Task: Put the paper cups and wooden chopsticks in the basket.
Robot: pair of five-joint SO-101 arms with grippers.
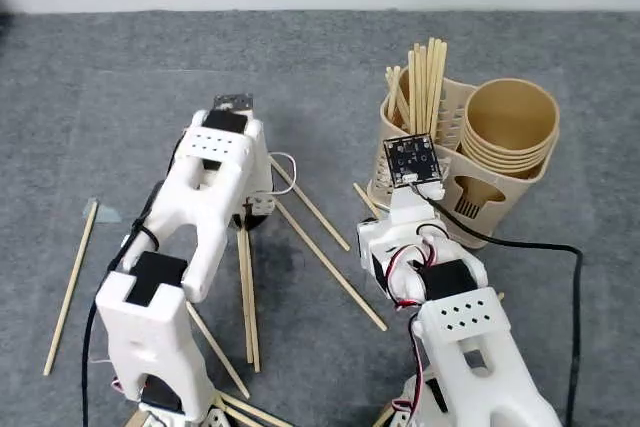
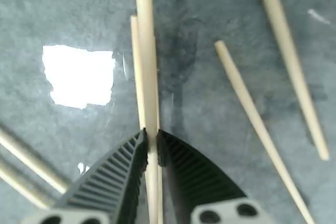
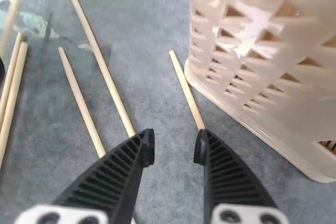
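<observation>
Pinching one chopstick, left gripper sits low over the mat, jaws pressed on the stick. Right gripper jaws spread, beside the basket, a loose chopstick just ahead. Cups stacked in basket beside upright chopsticks; others scattered on mat.

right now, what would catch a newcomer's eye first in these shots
First the beige basket in front of the right arm, holding a stack of paper cups and a bundle of upright chopsticks. Loose chopsticks lie scattered over the grey mat, and the left gripper is shut on a chopstick among them. The right gripper hangs open low beside the basket.
</observation>
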